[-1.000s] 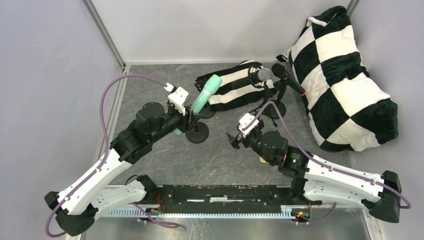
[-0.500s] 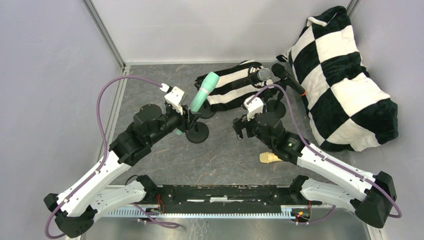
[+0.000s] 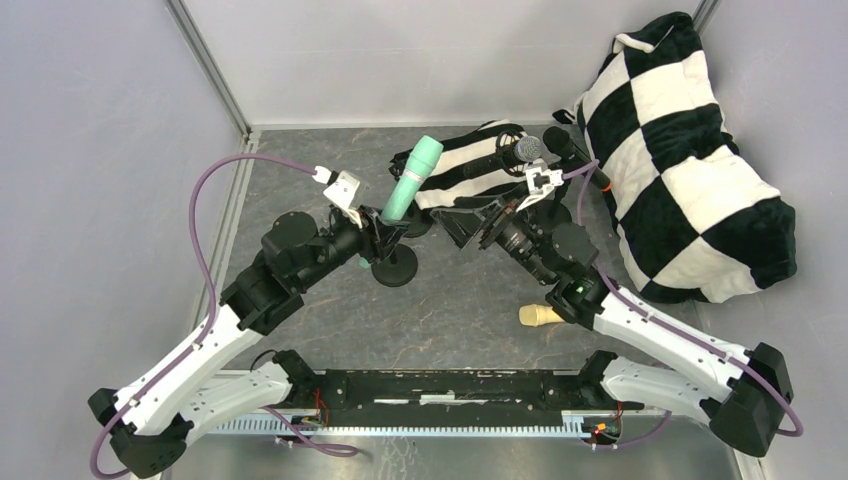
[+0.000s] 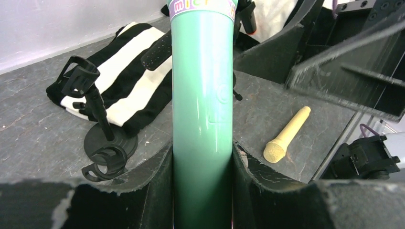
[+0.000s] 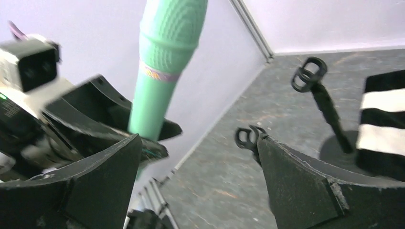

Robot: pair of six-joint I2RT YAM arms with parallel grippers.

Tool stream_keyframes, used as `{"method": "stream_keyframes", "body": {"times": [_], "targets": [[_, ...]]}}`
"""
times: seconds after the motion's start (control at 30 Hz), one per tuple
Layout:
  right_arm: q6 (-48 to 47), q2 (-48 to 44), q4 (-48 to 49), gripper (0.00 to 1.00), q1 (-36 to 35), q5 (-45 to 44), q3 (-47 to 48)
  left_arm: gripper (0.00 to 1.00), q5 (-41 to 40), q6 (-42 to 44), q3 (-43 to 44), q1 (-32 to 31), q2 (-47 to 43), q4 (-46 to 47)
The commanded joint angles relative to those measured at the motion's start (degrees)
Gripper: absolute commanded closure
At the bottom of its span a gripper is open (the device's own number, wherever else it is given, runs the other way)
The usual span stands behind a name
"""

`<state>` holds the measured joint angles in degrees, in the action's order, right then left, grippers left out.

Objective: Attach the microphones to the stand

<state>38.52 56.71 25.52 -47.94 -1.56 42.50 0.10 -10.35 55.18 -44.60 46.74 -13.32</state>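
The left end effector [image 3: 383, 236] pinches the mint green microphone [image 3: 410, 182] by its lower body, above an empty stand [image 3: 396, 268]. The right end effector [image 3: 468, 228] hangs spread wide just beside it. To seat it well, steady the stand, then press the handle squarely in. The cream-yellow microphone [image 3: 540, 316] lies on the surface [image 3: 460, 300]. The striped bag [image 3: 470, 185] and checkered bag [image 3: 700, 180] hide any contents.
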Motion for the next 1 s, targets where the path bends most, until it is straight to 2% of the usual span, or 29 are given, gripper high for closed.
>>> {"method": "stream_keyframes", "body": {"times": [0.0, 0.13, 0.37, 0.63, 0.83, 0.97], "targets": [[11.67, 2.17, 15.26, 0.02, 0.09, -2.82, -1.13, 0.98, 3.12, -1.75, -0.61, 0.15, -0.60, 6.01], [16.55, 5.45, 18.21, 0.02, 0.15, -4.41, 0.78, 0.98, 5.49, -1.48, -1.21, 0.13, -0.20, 7.30], [21.06, 11.38, 21.24, 0.03, 0.07, -2.23, 5.33, 0.98, 8.82, -0.17, -0.52, 0.14, 2.04, 6.87], [24.07, 14.80, 23.93, 0.20, 0.15, -0.80, 7.91, 0.98, 8.87, 0.00, -0.85, 0.13, 2.70, 7.25], [25.63, 16.84, 24.49, 0.23, -0.39, 1.14, 9.00, 0.98, 8.60, -0.24, -1.04, 0.13, 2.90, 7.95], [25.81, 17.94, 25.52, 0.34, -0.82, 1.45, 9.20, 0.98, 8.60, -0.11, -1.19, 0.13, 2.97, 7.88]]}}
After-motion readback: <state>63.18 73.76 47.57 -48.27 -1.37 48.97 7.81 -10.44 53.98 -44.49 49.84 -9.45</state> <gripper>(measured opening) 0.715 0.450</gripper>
